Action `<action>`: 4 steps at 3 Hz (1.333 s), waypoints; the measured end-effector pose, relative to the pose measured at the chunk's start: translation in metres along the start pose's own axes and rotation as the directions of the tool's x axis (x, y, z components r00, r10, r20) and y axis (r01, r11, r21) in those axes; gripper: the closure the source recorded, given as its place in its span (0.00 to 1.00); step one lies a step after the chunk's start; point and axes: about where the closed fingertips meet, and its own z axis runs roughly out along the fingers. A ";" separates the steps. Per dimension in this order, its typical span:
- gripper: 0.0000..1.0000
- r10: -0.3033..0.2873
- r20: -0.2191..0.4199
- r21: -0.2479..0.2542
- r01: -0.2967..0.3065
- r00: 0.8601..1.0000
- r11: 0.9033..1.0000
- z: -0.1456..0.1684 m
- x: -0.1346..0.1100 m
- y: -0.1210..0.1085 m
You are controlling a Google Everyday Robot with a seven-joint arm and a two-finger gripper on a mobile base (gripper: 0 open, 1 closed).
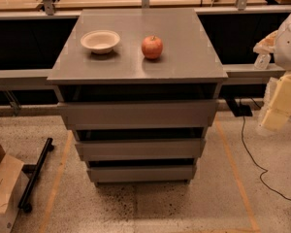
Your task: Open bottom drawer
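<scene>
The grey cabinet (136,67) stands in the middle of the camera view with three handleless drawer fronts stacked down its face. The bottom drawer (141,173) is the lowest and narrowest-looking front, just above the floor. It sits pushed in, with only a dark gap above it and no interior showing. My arm comes in at the right edge. My gripper (275,116) hangs to the right of the cabinet, about level with the cabinet top. It is apart from the cabinet and well above and right of the bottom drawer.
A white bowl (100,41) and a red apple (152,47) sit on the cabinet top. A cardboard box (2,193) and a black bar (36,171) lie on the floor at left. A black cable (252,154) runs over the floor at right.
</scene>
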 end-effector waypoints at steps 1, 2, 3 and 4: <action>0.00 0.000 0.000 0.000 0.000 1.000 1.000 0.000 0.000 0.000; 0.00 -0.008 0.002 0.015 0.008 1.000 1.000 0.022 0.005 0.001; 0.00 0.005 0.004 0.017 -0.005 1.000 1.000 0.075 0.022 0.006; 0.00 0.065 0.024 -0.050 -0.064 0.998 0.997 0.127 0.033 0.010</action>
